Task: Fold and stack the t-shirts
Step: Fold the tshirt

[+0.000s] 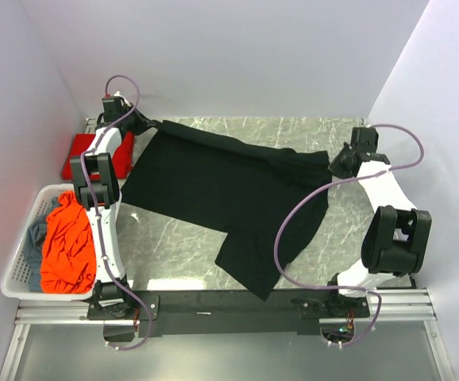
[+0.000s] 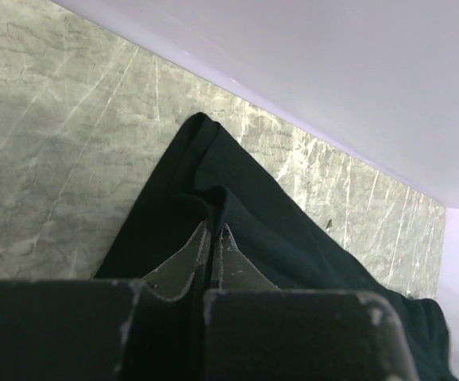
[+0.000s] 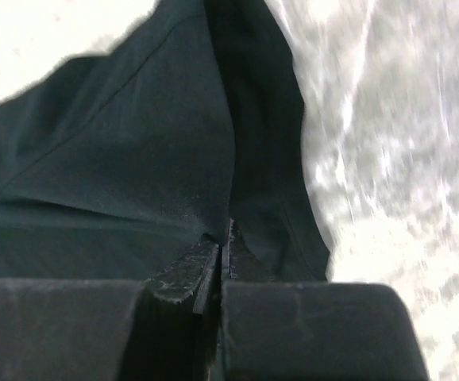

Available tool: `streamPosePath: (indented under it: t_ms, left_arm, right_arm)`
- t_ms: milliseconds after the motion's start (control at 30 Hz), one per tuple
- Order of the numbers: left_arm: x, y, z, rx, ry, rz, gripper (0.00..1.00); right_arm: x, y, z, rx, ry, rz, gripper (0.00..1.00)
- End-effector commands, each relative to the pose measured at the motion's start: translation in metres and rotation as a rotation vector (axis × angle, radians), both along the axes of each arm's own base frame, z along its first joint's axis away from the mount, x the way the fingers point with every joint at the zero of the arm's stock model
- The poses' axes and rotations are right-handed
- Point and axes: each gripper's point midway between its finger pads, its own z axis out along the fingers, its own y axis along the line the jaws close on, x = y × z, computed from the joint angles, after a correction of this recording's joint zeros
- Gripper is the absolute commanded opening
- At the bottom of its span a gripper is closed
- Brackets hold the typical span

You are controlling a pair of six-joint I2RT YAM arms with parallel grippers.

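The large black t-shirt [image 1: 221, 186] is stretched across the marble table between my two grippers, its lower part hanging toward the near edge. My left gripper [image 1: 148, 125] is shut on its far left corner; the left wrist view shows the jaws [image 2: 214, 230] pinching black cloth [image 2: 237, 198]. My right gripper [image 1: 334, 165] is shut on its right edge; the right wrist view shows the jaws [image 3: 223, 230] closed on black cloth [image 3: 134, 159]. An orange-red t-shirt [image 1: 69, 242] and a grey-blue one [image 1: 36, 238] lie crumpled in the basket. A bright red t-shirt [image 1: 80, 151] lies folded at the far left.
The white perforated basket [image 1: 23, 278] stands at the near left beside the left arm. White walls close in the table on the left, back and right. A purple cable [image 1: 293, 230] loops from the right arm over the shirt.
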Motion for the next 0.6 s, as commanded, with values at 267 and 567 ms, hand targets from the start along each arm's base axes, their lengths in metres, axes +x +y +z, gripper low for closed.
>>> streamPosePath:
  t_ms: [267, 567]
  left_arm:
    - [0.001, 0.022, -0.015, 0.053, 0.014, 0.035, 0.01]
    - [-0.015, 0.023, -0.027, 0.066, 0.076, 0.048, 0.01]
  right_arm:
    - [-0.047, -0.004, -0.050, 0.024, 0.117, -0.115, 0.00]
    - [-0.057, 0.000, -0.065, 0.045, 0.158, -0.124, 0.00]
